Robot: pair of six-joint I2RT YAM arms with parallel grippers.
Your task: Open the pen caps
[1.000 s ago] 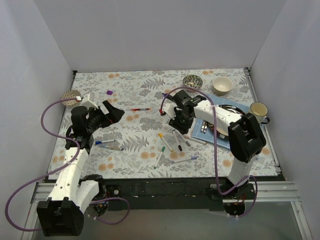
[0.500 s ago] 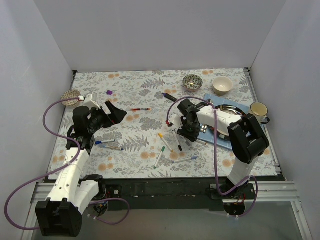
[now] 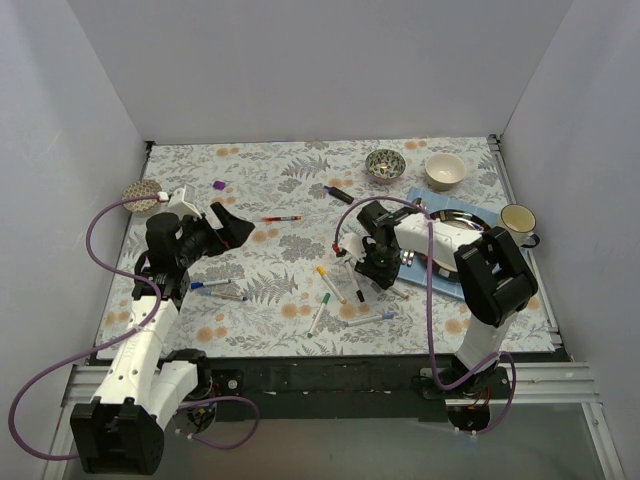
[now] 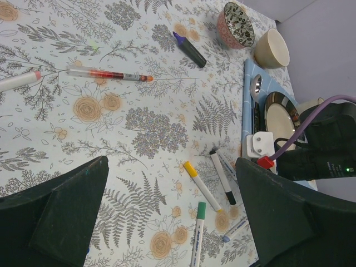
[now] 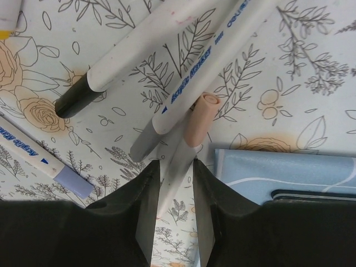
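Several white-barrelled pens lie in a loose cluster (image 3: 350, 290) at mid-table. My right gripper (image 3: 375, 260) is down on this cluster. In the right wrist view its jaws (image 5: 177, 167) are part open around the white barrel of a pen whose pale pink cap (image 5: 201, 114) points away from me. Beside it lie a grey cap (image 5: 146, 146), a black cap (image 5: 69, 100) and a lilac cap (image 5: 75, 182). My left gripper (image 3: 232, 226) hovers open and empty over the left of the table (image 4: 172, 222). In its view I see a yellow cap (image 4: 190, 168), a green cap (image 4: 201, 209) and a black cap (image 4: 230, 197). A loose purple cap (image 3: 218, 185) lies far left.
A red-ink refill (image 4: 108, 74) and a black highlighter (image 4: 189, 48) lie at the back. Two blue-capped pens (image 3: 215, 288) lie near the left arm. A blue mat (image 3: 425, 270) with a metal plate (image 3: 470, 222), a mug (image 3: 518, 220) and two bowls (image 3: 384, 162) stand at right.
My right gripper has swung right and down from near the table's middle onto the pen cluster and is closing round one barrel. The left gripper has barely moved.
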